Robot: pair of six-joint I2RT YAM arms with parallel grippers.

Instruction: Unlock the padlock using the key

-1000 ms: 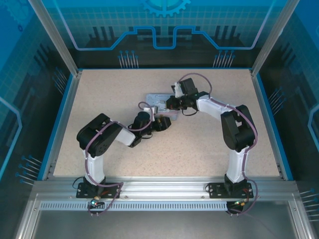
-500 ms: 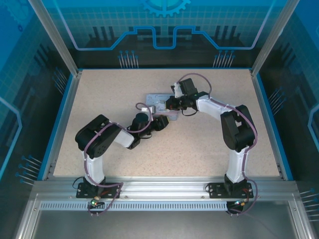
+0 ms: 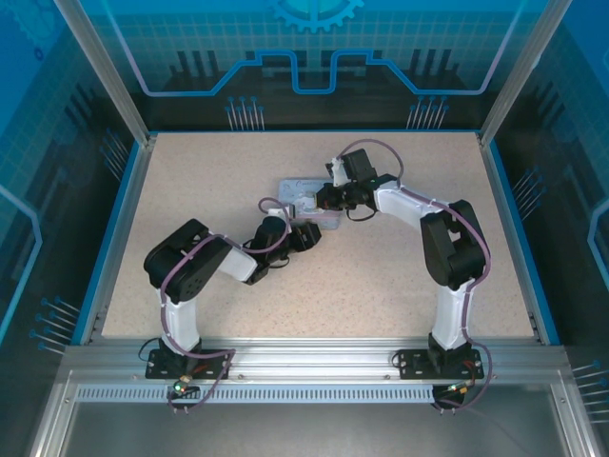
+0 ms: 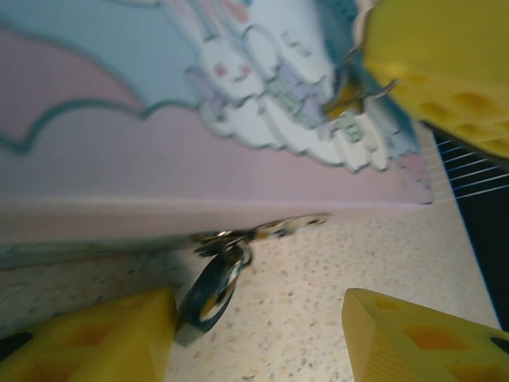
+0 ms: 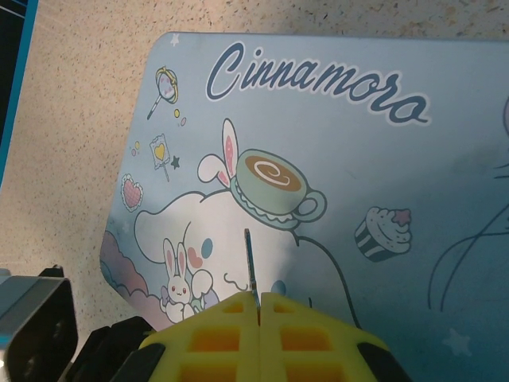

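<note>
right gripper (image 5: 259, 305): clamped on the key (image 5: 249, 263), blade pointing to 12 o'clock over the tin (image 5: 342, 151).
left gripper (image 4: 256, 309): jaws apart, gripping nothing.
padlock (image 4: 211, 286): on the table (image 4: 318, 274) against the tin's edge, low in the left wrist view, between those jaws.

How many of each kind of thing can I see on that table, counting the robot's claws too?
grippers: 2 (left gripper, right gripper)
tin: 1
padlock: 1
key: 1
Total: 5
</note>
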